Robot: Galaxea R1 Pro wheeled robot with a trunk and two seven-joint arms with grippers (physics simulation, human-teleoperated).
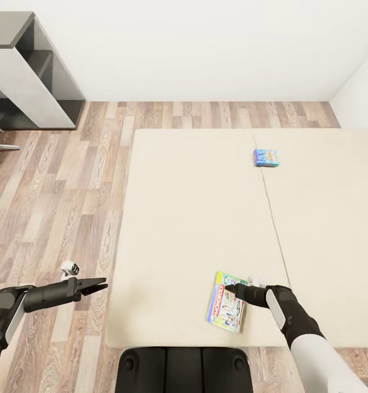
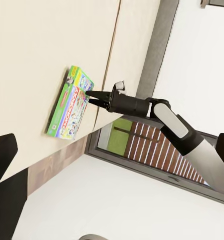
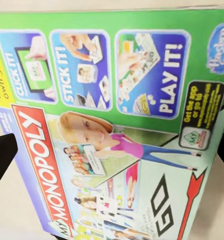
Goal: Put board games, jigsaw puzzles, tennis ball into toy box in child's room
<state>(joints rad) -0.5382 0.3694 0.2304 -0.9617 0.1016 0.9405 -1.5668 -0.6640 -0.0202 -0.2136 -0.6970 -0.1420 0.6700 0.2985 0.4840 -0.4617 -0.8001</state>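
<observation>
A green and blue Monopoly board game box (image 1: 226, 302) lies flat on the beige bed (image 1: 195, 218), close to its near edge. My right gripper (image 1: 226, 285) hovers open just over the box's far end; its dark fingers (image 3: 1, 157) stand at either side of the box lid (image 3: 116, 125). The left wrist view catches the same box (image 2: 72, 102) with the right gripper (image 2: 88, 96) at its edge. A second, blue board game box (image 1: 266, 158) rests further back on the bed. My left gripper (image 1: 100, 285) is open and empty over the floor, left of the bed.
A grey shelf unit (image 1: 34, 71) stands at the back left against the white wall. Wooden floor (image 1: 58, 191) runs left of the bed. My base (image 1: 184, 370) is against the bed's near edge.
</observation>
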